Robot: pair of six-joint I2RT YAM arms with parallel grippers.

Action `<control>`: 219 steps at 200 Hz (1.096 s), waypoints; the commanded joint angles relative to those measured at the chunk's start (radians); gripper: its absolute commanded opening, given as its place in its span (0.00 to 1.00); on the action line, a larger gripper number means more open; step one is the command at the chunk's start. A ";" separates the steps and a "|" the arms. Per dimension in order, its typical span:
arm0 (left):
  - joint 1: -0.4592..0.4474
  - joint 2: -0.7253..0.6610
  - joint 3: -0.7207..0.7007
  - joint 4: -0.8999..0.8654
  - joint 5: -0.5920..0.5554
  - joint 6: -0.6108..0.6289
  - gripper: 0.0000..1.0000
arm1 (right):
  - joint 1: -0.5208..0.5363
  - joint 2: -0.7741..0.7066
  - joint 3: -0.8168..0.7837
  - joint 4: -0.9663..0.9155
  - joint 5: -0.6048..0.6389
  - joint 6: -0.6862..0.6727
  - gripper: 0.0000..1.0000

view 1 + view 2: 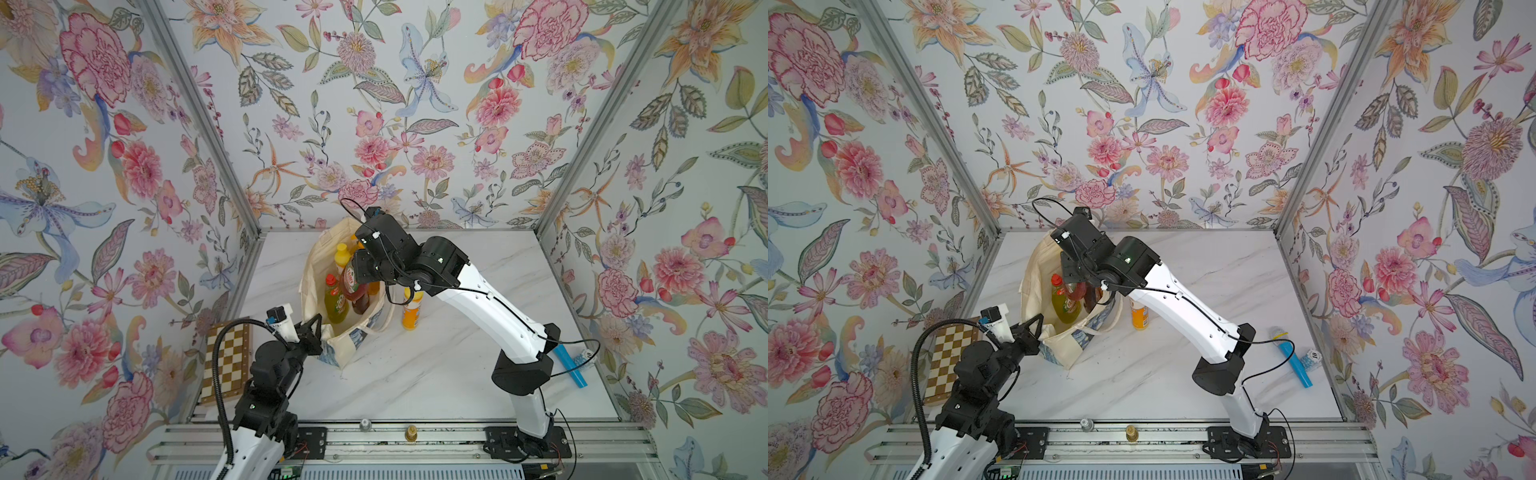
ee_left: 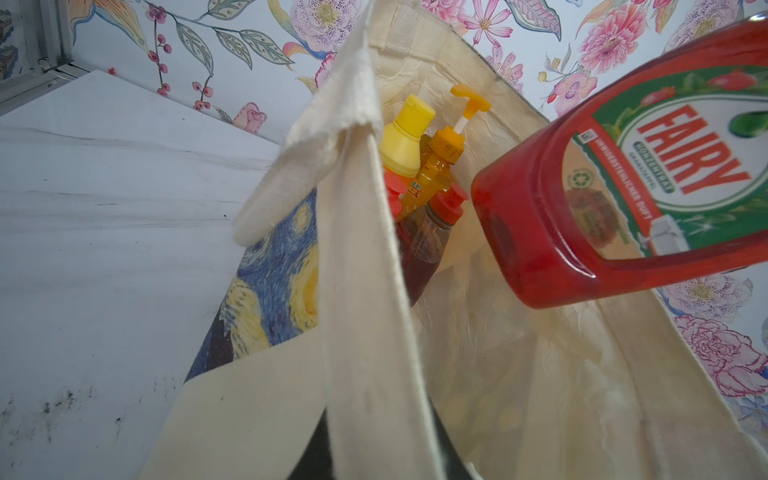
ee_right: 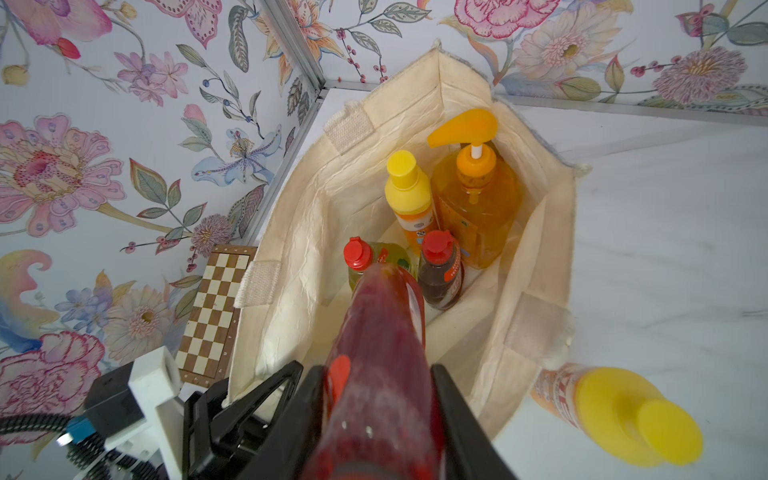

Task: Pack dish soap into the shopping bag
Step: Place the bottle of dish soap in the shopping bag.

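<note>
**Red Fairy bottle over the tote, one orange bottle out on the table**

The dark-red Fairy bottle (image 2: 602, 199) hangs tilted, base first, right over the open mouth of the shopping bag (image 1: 318, 266), with your right gripper (image 3: 374, 374) clamped on it. Inside the bag you've got the amber pump bottle (image 3: 478, 208), an orange bottle (image 3: 409, 195) with a yellow cap, a green bottle (image 3: 358, 253) and a second dark-red bottle (image 3: 440, 270), all upright. The other orange bottle (image 1: 412, 309) stands on the marble table (image 1: 436, 374) just beside the bag. Your left gripper (image 1: 312, 330) is part open around the bag's near rim. The chessboard (image 1: 226, 361) and blue toy microphone (image 1: 569, 365) sit well apart.
</note>
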 commanded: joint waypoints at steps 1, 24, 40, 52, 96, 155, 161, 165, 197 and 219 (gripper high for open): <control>-0.010 0.018 -0.032 -0.083 0.030 0.006 0.22 | 0.017 0.013 0.013 0.117 0.079 0.049 0.00; -0.010 0.018 -0.029 -0.081 0.038 0.010 0.22 | 0.023 0.041 0.010 0.117 0.089 0.080 0.00; -0.010 0.015 -0.030 -0.072 0.040 0.012 0.23 | 0.028 0.059 0.009 0.117 0.104 0.098 0.00; -0.009 0.015 -0.030 -0.068 0.042 0.015 0.23 | 0.031 0.073 0.007 0.118 0.121 0.108 0.00; -0.009 0.008 -0.026 -0.071 0.077 0.025 0.23 | 0.034 0.117 0.002 0.117 0.161 0.135 0.00; -0.009 -0.033 0.004 -0.119 0.079 0.023 0.24 | 0.027 0.156 -0.004 0.155 0.175 0.137 0.00; -0.009 -0.036 0.008 -0.124 0.077 0.024 0.24 | 0.026 0.159 -0.004 0.157 0.172 0.139 0.00; -0.009 -0.039 0.012 -0.128 0.075 0.023 0.24 | 0.024 0.160 -0.003 0.156 0.170 0.142 0.00; -0.011 -0.048 0.027 -0.149 0.067 0.027 0.24 | 0.014 0.163 -0.029 0.156 0.155 0.161 0.00; -0.009 -0.045 0.036 -0.148 0.068 0.026 0.24 | 0.009 0.161 -0.050 0.156 0.152 0.163 0.00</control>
